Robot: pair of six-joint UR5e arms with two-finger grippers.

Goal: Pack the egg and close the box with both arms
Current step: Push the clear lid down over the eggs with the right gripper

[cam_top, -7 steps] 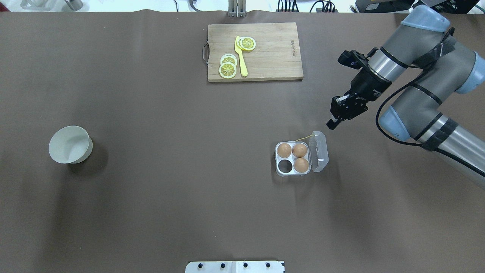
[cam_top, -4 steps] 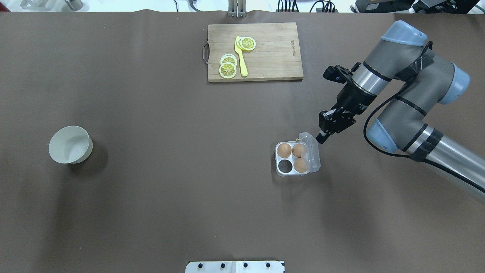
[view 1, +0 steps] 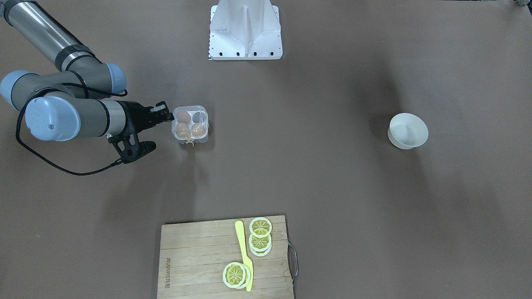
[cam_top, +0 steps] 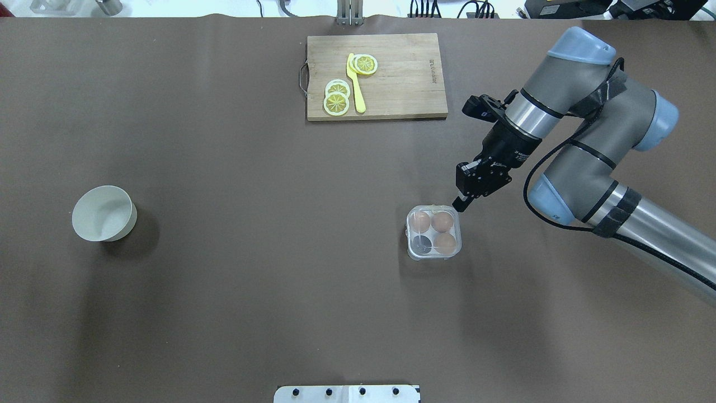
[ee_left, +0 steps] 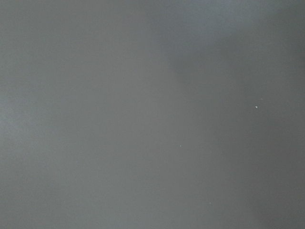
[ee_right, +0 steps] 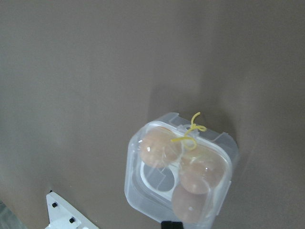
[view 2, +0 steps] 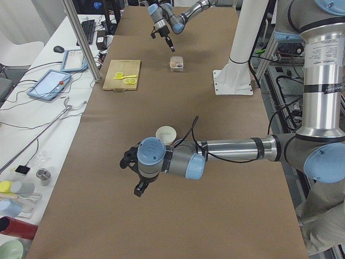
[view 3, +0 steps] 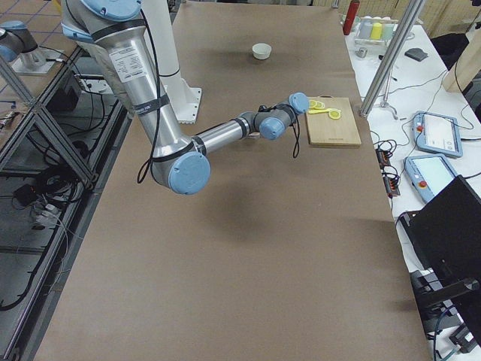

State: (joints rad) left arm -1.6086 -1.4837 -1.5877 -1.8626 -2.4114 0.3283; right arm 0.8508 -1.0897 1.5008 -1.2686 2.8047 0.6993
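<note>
The right gripper (cam_top: 460,204) hangs low over the table with its fingers pressed together, and it grasps nothing. Its tip is at one corner of the clear egg carton (cam_top: 435,257); whether it touches the plastic I cannot tell. The carton sits just below and ahead of this gripper, with the clear lid lying down over the white tray. Three brown eggs (cam_top: 442,221) are inside, and the fourth cell (cam_top: 423,243), the one farthest from the gripper, is empty. A thin yellow string (ee_right: 189,133) lies on top of the lid. The left gripper (view 2: 138,189) is well apart from the carton, near a white bowl (view 2: 165,134); if it is released or clenched I cannot tell
</note>
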